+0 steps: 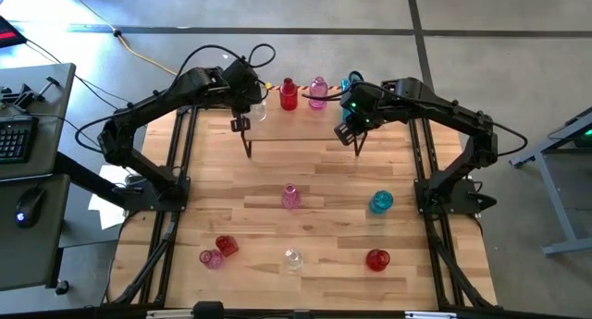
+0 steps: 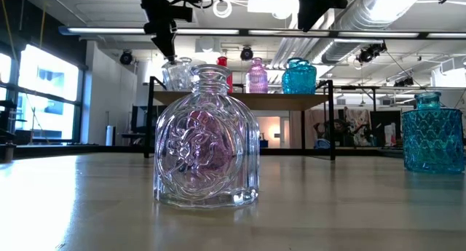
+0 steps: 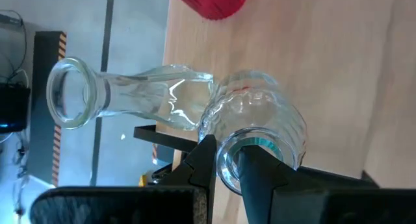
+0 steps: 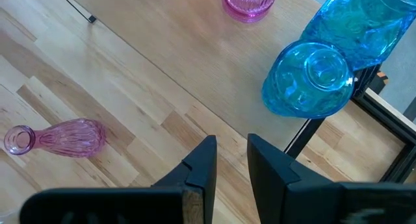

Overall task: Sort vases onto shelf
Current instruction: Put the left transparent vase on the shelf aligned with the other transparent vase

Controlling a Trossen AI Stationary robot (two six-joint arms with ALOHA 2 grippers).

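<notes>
Now, left tool (image 3: pixel 225 160) clamped on ribbed clear vase (image 3: pixel 260 130) rim, right tool (image 4: pixel 231 160) slightly apart, empty

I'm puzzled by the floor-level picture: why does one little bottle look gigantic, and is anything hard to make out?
Low view: the clear vase stands nearest the lens, so it looms large; window glare washes out the left side. Left wrist view: the left gripper pinches a clear vase's rim, and glints blur the glass outlines.
</notes>
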